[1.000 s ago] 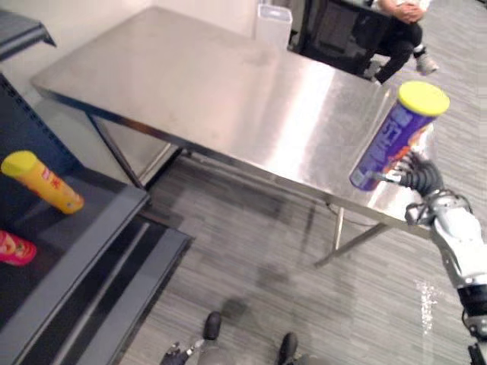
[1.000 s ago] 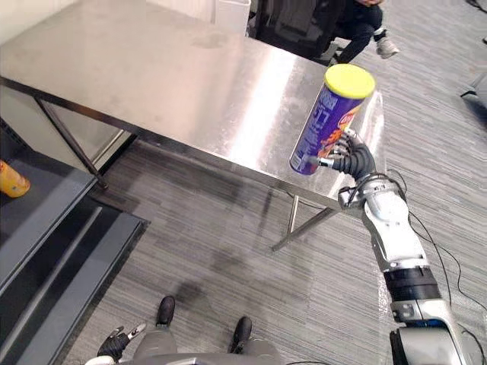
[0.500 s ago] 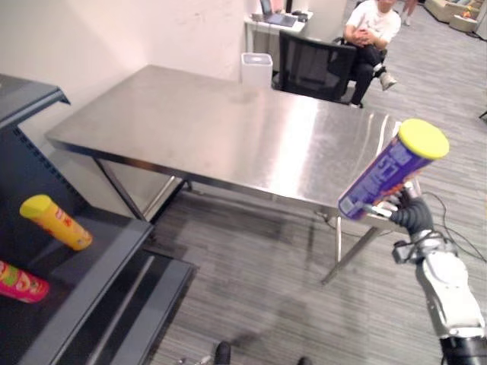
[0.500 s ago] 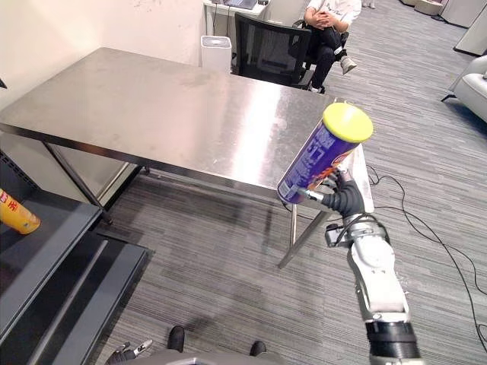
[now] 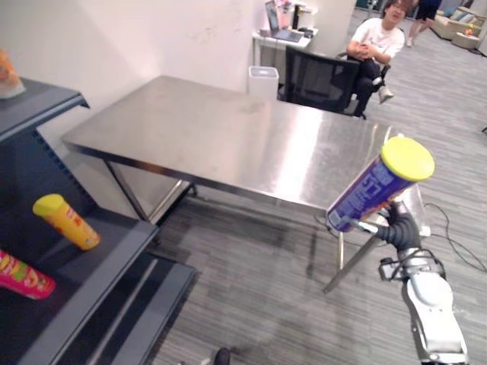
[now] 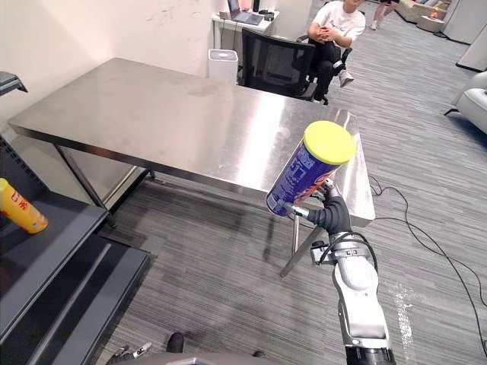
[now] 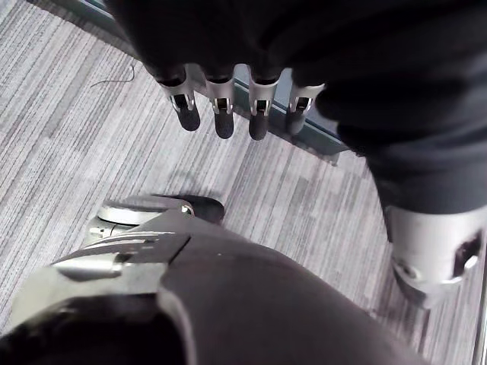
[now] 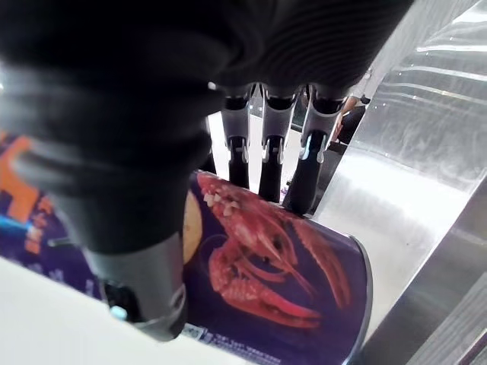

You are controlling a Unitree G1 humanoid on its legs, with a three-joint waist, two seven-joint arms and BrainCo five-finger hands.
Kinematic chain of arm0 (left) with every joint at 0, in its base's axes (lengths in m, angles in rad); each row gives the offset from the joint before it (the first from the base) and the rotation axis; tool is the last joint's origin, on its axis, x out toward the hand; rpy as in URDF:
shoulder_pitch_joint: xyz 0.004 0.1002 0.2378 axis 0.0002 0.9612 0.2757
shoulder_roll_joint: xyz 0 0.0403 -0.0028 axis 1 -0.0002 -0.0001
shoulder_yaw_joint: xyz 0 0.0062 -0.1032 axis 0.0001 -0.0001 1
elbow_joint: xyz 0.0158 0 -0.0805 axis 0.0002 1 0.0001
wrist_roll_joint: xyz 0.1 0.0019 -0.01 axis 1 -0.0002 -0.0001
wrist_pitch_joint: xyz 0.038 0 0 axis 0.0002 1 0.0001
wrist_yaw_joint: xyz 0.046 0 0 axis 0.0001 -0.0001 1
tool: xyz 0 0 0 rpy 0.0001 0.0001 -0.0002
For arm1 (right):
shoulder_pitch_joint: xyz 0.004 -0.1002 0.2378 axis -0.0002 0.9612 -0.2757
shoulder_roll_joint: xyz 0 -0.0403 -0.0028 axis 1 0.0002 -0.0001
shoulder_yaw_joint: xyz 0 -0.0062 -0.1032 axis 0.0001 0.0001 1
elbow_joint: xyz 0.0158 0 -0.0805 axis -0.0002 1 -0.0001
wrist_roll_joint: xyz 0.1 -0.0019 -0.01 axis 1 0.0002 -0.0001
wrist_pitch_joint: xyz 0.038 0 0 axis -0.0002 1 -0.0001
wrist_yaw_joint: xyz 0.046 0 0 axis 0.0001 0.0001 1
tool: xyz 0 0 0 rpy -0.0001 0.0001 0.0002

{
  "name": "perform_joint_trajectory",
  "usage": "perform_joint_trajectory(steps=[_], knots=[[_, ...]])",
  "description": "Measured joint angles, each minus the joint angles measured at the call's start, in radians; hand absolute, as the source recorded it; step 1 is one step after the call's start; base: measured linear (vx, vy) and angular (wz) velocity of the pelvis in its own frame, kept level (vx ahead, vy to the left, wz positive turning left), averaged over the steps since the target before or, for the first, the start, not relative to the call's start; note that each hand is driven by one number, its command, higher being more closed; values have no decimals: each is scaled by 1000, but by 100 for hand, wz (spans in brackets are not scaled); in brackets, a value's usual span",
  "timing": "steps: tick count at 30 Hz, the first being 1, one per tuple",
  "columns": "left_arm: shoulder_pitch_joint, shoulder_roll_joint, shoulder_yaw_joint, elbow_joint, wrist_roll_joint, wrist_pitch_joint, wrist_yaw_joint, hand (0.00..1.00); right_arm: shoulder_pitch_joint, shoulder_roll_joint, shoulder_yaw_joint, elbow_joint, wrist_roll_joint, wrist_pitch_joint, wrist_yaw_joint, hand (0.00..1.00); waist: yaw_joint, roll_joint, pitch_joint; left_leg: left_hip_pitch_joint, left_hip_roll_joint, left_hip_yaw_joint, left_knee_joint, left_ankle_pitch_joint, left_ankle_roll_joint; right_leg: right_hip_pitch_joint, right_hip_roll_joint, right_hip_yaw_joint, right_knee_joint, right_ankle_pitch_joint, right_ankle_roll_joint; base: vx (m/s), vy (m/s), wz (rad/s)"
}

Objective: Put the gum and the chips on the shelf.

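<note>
Two tubes stand on the dark shelf (image 5: 114, 251) at the robot's left. One is an orange tube (image 5: 67, 222) with a yellow lid, standing upright on the board. The other is a red tube (image 5: 24, 275) nearer the view's edge, standing upright and partly cut off. On the board above, a small orange thing (image 5: 6, 72) shows at the corner, too cropped to tell what it is.

The chips can (image 5: 377, 185), purple with a yellow lid, is in the air in the right hand (image 5: 396, 224). It tilts with the lid up and to the right and the base down and to the left. The hand grips it low on the body. In the right wrist view the fingers (image 8: 266, 156) curl across the can's printed wall. The can hangs just in front of the steel bench's (image 5: 228, 137) near right corner, above the grey floor and well apart from the shelf.

The left hand (image 7: 221, 114) hangs low over the floor, its fingers relaxed and holding nothing.

Beyond the bench's far side stands a white bin (image 5: 262, 80), with a black chair (image 5: 319, 76) beside it. A person (image 5: 377, 42) in a white top sits behind the chair, near a small desk with a laptop (image 5: 283, 30).
</note>
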Motion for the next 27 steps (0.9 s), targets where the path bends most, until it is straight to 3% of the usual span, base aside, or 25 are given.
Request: perform_joint_trajectory(steps=[4,6,8,9,10,11,12,13,15,16,17,18,19,21,23,27], knots=[[-2,-1,3,-5,-9,-2,7,0,-7,-18,3,-2,0,-2,-4,100,6,12,17,-57,-17,-102,57,3,1,-10,-25,-88,101,-59,-5,-15,-40,71],[-8,-7,16,-22,-25,-8,19,0,-38,-36,10,-2,0,-4,-17,100,9,21,41,-106,-26,-166,86,9,-15,-28,-33,-151,157,-93,-11,-86,-82,103],[-17,-22,51,-41,-74,-7,38,0,-86,-54,12,-2,1,-21,-42,100,28,34,98,-129,-13,-171,68,14,-28,-41,-38,-211,216,-136,-27,-168,-96,87],[-17,-34,76,-41,-96,-7,48,0,-95,-64,9,-8,1,-22,-47,100,35,51,112,-145,9,-123,57,2,-10,-42,-33,-246,225,-141,-37,-238,-147,100],[-19,-42,93,-37,-120,-7,56,0,-93,-73,-3,-17,1,-22,-50,100,35,45,121,-175,34,-11,72,-54,73,-44,-43,-291,222,-145,-48,-176,-76,121],[-19,-49,124,-35,-138,-6,60,0,-93,-69,-12,-18,1,-23,-58,100,37,28,128,-237,45,136,157,-74,129,-73,-95,-331,246,-158,-68,-164,-48,104],[-21,-53,136,-34,-138,-5,63,0,-94,-67,-16,-19,1,-23,-65,100,37,22,132,-263,48,187,218,-68,142,-87,-114,-343,261,-162,-74,-52,-3,81],[-4,-65,166,-28,-138,-2,66,0,-90,-54,-30,-20,1,-22,-69,100,37,35,130,-291,59,274,378,-62,175,-109,-143,-359,298,-167,-82,-18,-58,73],[19,-75,187,-39,-138,0,73,0,-64,-44,-63,-30,1,-22,-78,100,16,72,136,-296,63,360,424,-48,173,-112,-152,-400,361,-190,-81,-44,-55,104],[19,-73,186,-58,-138,-7,73,0,-45,-28,-87,-29,1,-17,-78,100,8,62,140,-299,40,370,354,27,180,-126,-160,-416,349,-201,-88,-129,-25,108],[16,-63,191,-62,-138,-9,74,0,-33,-17,-99,-32,1,-17,-77,100,3,55,136,-286,16,360,272,90,159,-125,-168,-432,325,-196,-83,-124,-4,116],[-11,-55,207,-49,-137,-4,76,0,-10,16,-134,-40,1,-18,-74,100,4,51,138,-269,25,432,278,33,197,-107,-185,-505,303,-176,-87,-72,-28,117],[-16,-54,207,-48,-136,0,76,0,11,47,-159,-40,1,-18,-76,100,-4,40,145,-239,54,525,344,-56,179,-91,-199,-552,311,-170,-80,-47,-33,119],[-20,-67,201,-49,-134,-1,76,0,43,56,-193,-40,1,-16,-79,100,-38,56,141,-184,67,595,309,-96,138,-57,-216,-635,315,-169,-78,-48,5,125],[-29,-64,187,-51,-133,-2,75,0,51,57,-202,-41,1,-15,-85,100,-42,74,132,-165,40,602,223,-82,128,-54,-228,-676,324,-161,-60,-58,102,84],[-33,-67,181,-57,-133,-8,75,0,44,57,-163,-44,1,-15,-87,100,-25,73,134,-175,-11,549,129,-41,125,-55,-229,-708,288,-133,-26,-92,133,44]])
